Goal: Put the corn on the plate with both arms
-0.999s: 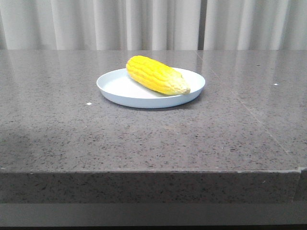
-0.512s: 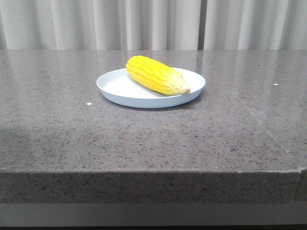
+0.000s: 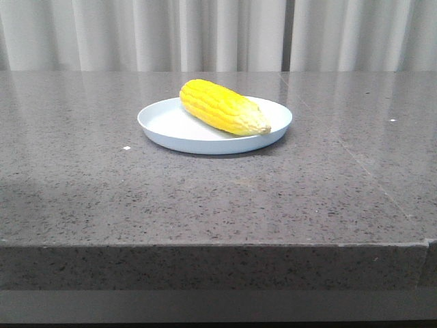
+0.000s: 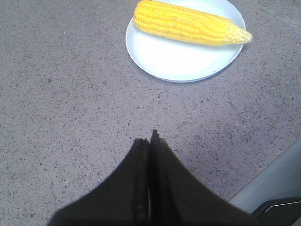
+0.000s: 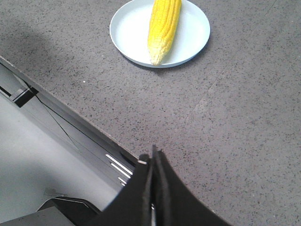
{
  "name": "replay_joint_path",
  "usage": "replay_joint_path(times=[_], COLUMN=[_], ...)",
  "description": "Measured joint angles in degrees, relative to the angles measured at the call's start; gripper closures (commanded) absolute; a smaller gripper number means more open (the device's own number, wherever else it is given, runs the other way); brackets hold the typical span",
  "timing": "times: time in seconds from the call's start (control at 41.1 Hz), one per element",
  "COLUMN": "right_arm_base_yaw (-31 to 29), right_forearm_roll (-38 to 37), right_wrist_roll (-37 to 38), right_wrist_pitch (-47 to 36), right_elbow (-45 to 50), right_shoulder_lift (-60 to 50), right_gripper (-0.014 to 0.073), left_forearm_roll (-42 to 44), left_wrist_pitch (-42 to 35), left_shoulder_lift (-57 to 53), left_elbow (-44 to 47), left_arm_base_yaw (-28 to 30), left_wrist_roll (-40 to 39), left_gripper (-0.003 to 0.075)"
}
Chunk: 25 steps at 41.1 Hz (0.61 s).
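Observation:
The yellow corn (image 3: 223, 106) lies on the pale blue-white plate (image 3: 164, 124) at the middle of the table, its paler tip toward the right rim. It also shows in the left wrist view (image 4: 188, 23) on the plate (image 4: 178, 63), and in the right wrist view (image 5: 163, 27) on the plate (image 5: 129, 30). My left gripper (image 4: 149, 137) is shut and empty, well back from the plate over bare table. My right gripper (image 5: 153, 153) is shut and empty at the table's front edge. Neither gripper shows in the front view.
The dark speckled stone table (image 3: 205, 198) ends in a front edge (image 3: 218, 244). Pale curtains (image 3: 218, 34) hang behind it. A small white speck (image 3: 126, 147) lies left of the plate. Below the table edge, the right wrist view shows the robot's base frame (image 5: 56, 122).

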Motion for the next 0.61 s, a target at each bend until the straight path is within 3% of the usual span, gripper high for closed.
replay_joint_path(times=[0.219,0.365,0.609], right_arm_base_yaw=[0.0,0.0,0.0], right_forearm_roll=[0.0,0.0,0.0], right_wrist_roll=[-0.1,-0.1,-0.1], right_wrist_pitch=[0.0,0.0,0.0], right_elbow=[0.0,0.0,0.0], right_shoulder_lift=[0.0,0.0,0.0], right_gripper=[0.0680,0.0680,0.0680], left_forearm_roll=[0.0,1.5,-2.3], left_wrist_pitch=[0.0,-2.7,-22.7], left_shoulder_lift=[-1.6,-7.7,-25.1], left_elbow=[1.2,6.8,28.7], left_arm_base_yaw=[0.0,5.0,18.4], left_wrist_roll=[0.0,0.0,0.0], left_gripper=[0.0741,0.0741,0.0741])
